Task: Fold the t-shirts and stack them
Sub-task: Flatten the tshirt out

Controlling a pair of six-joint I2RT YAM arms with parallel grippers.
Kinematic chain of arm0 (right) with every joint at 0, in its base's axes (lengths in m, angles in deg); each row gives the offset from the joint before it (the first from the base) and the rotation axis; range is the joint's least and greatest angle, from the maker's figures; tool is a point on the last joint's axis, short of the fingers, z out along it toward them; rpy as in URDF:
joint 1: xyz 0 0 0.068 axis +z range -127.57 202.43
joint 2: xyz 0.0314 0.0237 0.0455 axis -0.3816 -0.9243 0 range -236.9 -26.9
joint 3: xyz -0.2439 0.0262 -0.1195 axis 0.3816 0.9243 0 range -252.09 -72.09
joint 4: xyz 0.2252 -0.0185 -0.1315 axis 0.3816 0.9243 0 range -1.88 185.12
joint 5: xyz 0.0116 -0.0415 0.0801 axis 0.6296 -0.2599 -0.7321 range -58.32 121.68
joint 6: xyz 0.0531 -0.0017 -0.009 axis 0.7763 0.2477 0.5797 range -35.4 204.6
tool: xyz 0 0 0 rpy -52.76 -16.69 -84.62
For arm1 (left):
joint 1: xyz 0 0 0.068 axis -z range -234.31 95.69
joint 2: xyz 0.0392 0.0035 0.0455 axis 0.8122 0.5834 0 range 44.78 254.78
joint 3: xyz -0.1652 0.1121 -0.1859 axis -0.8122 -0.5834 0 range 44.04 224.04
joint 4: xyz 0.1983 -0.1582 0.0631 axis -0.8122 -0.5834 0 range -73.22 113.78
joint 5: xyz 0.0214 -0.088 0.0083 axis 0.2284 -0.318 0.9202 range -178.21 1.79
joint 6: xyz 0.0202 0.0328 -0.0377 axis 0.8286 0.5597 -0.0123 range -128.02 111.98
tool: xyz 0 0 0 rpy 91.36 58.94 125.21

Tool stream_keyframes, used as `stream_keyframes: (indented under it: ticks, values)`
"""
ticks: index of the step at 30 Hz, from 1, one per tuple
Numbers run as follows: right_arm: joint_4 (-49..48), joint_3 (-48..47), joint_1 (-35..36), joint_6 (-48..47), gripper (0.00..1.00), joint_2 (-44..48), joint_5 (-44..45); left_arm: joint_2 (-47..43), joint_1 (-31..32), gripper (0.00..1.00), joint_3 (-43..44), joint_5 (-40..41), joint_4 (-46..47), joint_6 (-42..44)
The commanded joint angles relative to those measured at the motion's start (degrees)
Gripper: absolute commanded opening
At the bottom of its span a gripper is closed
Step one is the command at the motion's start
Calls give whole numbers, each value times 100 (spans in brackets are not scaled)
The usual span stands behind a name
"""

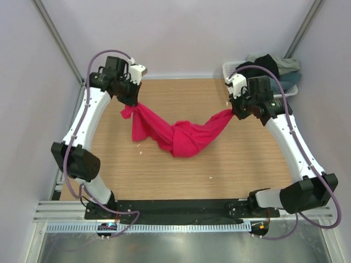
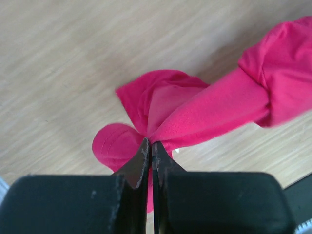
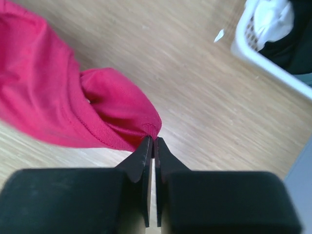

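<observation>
A crimson-pink t-shirt (image 1: 184,137) hangs bunched between both grippers above the wooden table (image 1: 181,170), sagging in the middle. My left gripper (image 1: 131,104) is shut on its left end; the left wrist view shows the jaws pinching the cloth (image 2: 195,117). My right gripper (image 1: 233,112) is shut on its right end; the right wrist view shows the jaws pinching a hem corner of the cloth (image 3: 97,107). Black and pale grey-green shirts (image 1: 271,66) lie piled in the basket at the back right.
A white plastic lattice basket (image 1: 233,70) stands at the table's back right corner, close behind the right arm; its rim shows in the right wrist view (image 3: 265,63). Grey walls enclose the table on three sides.
</observation>
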Motion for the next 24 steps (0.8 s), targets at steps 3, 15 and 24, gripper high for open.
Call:
stream_keyframes:
  ticks: [3,15,24]
  values:
    - [-90,-65,-26,-125,30,-357,115,739,-25,0,328,-549,-811,139]
    - [357,-934,878,-10,49,-2069,-930,696,46,0,-673,-1289,-970,-124]
    - [595,-2058,1644,16,56,-3784,-1441,608,46,0,-797,-1298,-865,-256]
